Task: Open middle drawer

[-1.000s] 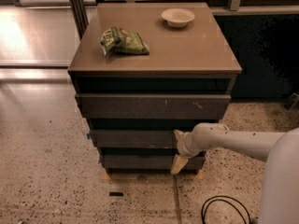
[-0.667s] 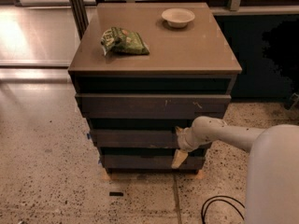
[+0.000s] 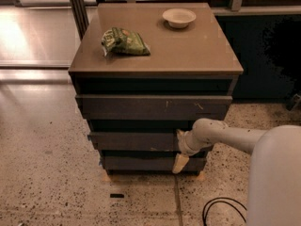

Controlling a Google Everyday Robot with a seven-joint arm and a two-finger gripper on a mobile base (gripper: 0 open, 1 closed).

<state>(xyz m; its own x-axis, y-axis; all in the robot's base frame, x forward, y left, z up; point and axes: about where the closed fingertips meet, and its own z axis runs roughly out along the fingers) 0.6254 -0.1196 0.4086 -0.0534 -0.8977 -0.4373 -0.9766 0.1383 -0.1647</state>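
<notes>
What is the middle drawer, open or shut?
Shut, or barely out: the dark grey-brown flat-fronted middle drawer shows no inner tray above its front. The white robot claw sits at its right end.

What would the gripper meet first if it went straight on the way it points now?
The gripper, by the middle drawer's right part, points down and slightly left. Its tip lies over the bottom drawer's front, so probably that first; if it hangs clear, the floor. Depth is unclear.

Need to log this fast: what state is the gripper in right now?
Gripper: at the right end of the middle drawer front; open or closed cannot be told.
</notes>
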